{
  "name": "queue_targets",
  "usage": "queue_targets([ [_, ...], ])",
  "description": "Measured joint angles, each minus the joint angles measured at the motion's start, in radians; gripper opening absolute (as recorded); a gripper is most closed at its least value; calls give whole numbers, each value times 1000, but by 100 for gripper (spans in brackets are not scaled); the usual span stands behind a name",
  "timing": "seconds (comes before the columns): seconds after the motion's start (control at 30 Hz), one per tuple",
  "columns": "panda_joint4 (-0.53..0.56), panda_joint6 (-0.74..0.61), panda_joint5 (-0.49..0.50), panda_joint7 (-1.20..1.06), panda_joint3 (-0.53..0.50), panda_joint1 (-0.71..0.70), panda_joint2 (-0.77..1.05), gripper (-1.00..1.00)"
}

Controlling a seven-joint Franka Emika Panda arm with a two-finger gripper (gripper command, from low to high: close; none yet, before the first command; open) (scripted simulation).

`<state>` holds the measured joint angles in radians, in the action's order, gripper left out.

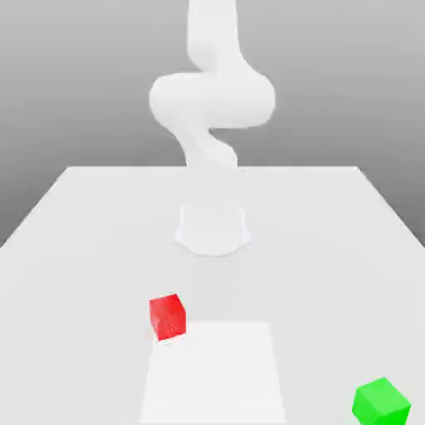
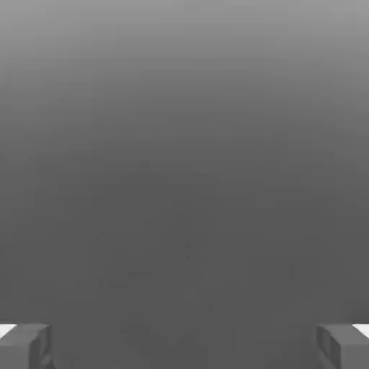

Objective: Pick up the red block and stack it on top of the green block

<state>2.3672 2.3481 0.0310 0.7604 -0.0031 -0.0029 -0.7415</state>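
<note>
Nearby, green block [image 1: 381,402] at table [image 1: 332,249] edge.

Two blocks are counted on one white table [image 1: 100,216]: one red block [image 1: 168,316] at about seven o'clock and one green block [image 1: 381,403] at about five o'clock. One robot arm [image 1: 212,100] is seen, with two fingertips [image 2: 25,346] shown in the hand view.

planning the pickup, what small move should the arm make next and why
Probably swing the claw down toward the red block. The hand view shows widely spread fingertips with only grey between them, while the red block sits alone on the table, apart from the green block.
</note>
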Motion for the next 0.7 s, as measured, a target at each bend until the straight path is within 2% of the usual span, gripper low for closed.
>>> queue_targets([
  [0.23,224,159,81,-148,-56,-13,197,0],
  [0.47,469,332,114,-357,-175,-17,404,0],
  [0.57,553,459,84,-484,-231,-9,568,0],
  [0.7,565,607,-42,-612,-217,-6,758,0],
])
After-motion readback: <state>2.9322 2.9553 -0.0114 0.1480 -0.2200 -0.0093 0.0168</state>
